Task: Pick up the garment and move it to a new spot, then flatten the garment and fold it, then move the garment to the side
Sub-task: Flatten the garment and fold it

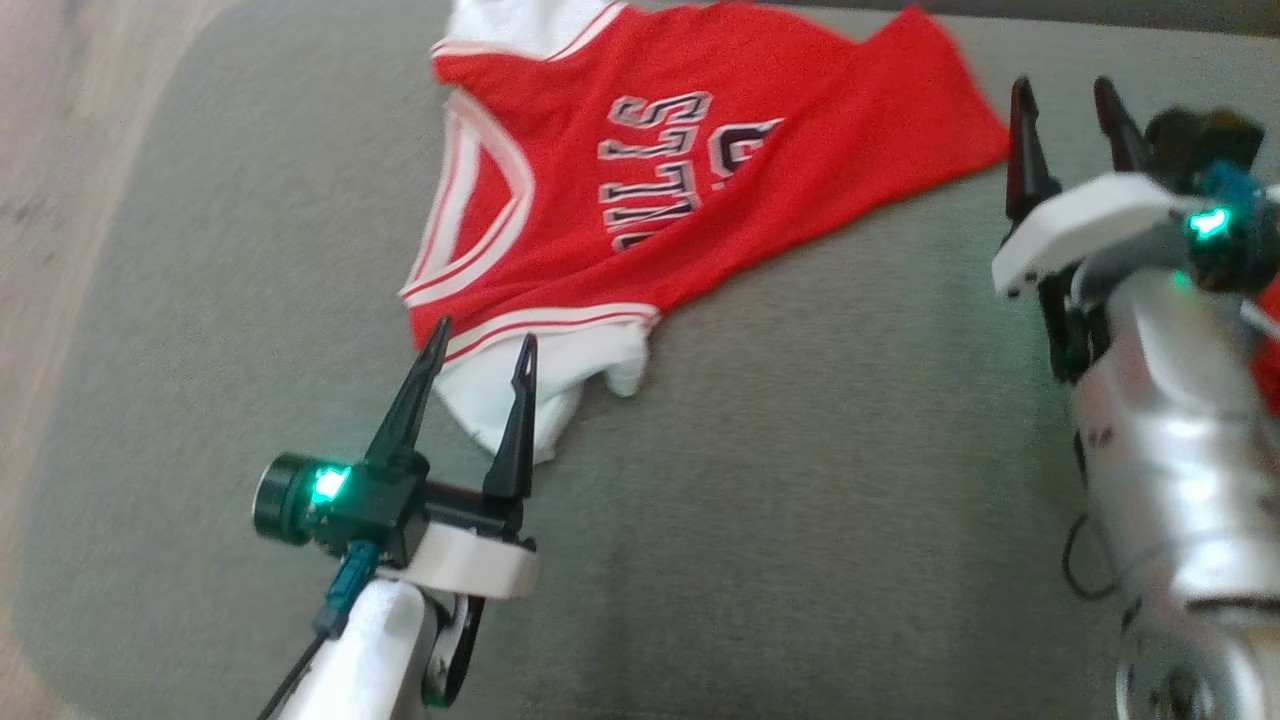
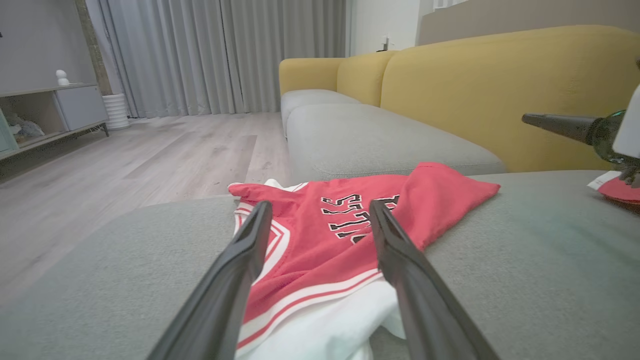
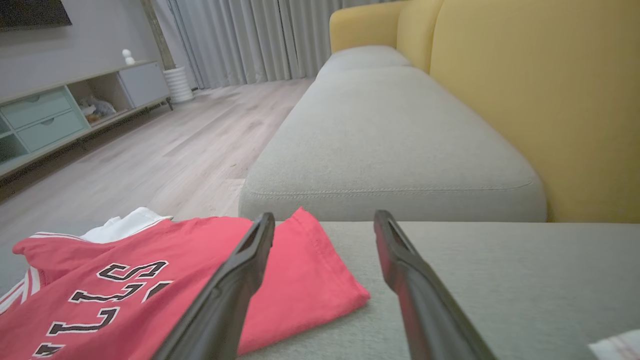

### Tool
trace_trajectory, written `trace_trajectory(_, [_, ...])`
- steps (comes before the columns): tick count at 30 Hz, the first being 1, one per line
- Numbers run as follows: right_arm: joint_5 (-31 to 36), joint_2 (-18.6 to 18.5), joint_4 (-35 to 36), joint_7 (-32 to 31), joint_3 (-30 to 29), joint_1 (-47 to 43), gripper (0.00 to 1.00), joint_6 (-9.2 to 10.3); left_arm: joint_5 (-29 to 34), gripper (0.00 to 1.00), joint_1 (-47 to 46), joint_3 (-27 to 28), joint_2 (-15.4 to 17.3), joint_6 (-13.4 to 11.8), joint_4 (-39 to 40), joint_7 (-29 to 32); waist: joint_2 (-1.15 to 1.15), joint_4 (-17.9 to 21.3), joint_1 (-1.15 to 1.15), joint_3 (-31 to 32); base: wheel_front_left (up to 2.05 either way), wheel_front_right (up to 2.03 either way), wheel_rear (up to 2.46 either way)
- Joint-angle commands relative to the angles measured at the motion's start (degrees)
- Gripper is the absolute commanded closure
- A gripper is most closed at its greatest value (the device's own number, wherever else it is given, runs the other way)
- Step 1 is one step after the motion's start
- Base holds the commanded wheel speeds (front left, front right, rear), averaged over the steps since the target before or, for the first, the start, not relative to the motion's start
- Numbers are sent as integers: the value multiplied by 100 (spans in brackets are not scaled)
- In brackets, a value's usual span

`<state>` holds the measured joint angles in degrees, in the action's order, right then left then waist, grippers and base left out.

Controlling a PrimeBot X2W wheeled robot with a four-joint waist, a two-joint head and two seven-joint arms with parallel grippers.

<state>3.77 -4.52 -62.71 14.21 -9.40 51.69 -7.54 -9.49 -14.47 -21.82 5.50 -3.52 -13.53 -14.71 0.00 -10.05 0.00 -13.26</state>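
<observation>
Grey sofa cushion (image 1: 800, 500), red jersey (image 1: 600, 250) on it, lettering perhaps "BULLS"; both arms' jaws wide apart, empty.

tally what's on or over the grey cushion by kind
red jersey: 1
left pincer and right pincer, both open: 2
red and white cloth by the right arm, partly hidden: 1
total: 4

"ULLS" lettering on red jersey (image 1: 800, 150)

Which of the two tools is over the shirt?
The left tool, above the shirt at its white part; the right tool sits beside the red corner.
</observation>
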Motion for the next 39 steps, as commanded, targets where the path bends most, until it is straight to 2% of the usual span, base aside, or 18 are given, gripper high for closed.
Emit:
trace_trajectory(1, [-117, 111, 372, 74, 161, -160, 0, 5, 13, 0, -9, 254, 107, 0, 150, -29, 0, 441, 0, 337, 0, 0, 0])
trace_trajectory(7, [-1418, 161, 1970, 77, 1099, -1719, 0, 5, -103, 0, 214, 399, 145, 53, 82, -29, 0, 860, 0, 535, 0, 0, 0])
trace_trajectory(9, [-1542, 162, 2690, 77, 1343, -2434, 0, 5, -119, 0, 260, 512, 211, 47, 63, -29, 0, 1021, 0, 557, 0, 0, 0])
trace_trajectory(11, [-1573, 163, 3057, 78, 1454, -2820, 0, 5, -121, 0, 274, 563, 228, 44, 61, -29, 0, 1086, 0, 552, 0, 0, 0])
trace_trajectory(17, [-1683, 163, 3595, 78, 1509, -3392, 0, 5, -95, 0, 293, 591, 188, 61, 34, -29, 0, 1149, 0, 488, 0, 0, 0])
trace_trajectory(22, [-1577, 164, 3734, -10, 1330, -3226, 0, 5, -45, 0, 169, 557, 142, 111, 38, -29, 0, 980, 0, 266, 0, 0, 0])
trace_trajectory(26, [-1363, 164, 3638, -311, 1025, -2787, 0, 5, -8, 0, 41, 520, 105, 167, 9, -29, 0, 759, 0, 23, 0, 0, 0])
trace_trajectory(34, [-708, 164, 2643, -1194, 122, -1442, 0, 5, 25, 0, -238, 356, -70, 259, -98, -29, 0, 148, 0, -430, 0, 0, 0])
trace_trajectory(39, [-141, 162, 2003, -1476, -490, -846, 0, 5, 14, 0, -316, 274, -145, 283, -132, -29, 0, -150, 0, -594, 0, 0, 0])
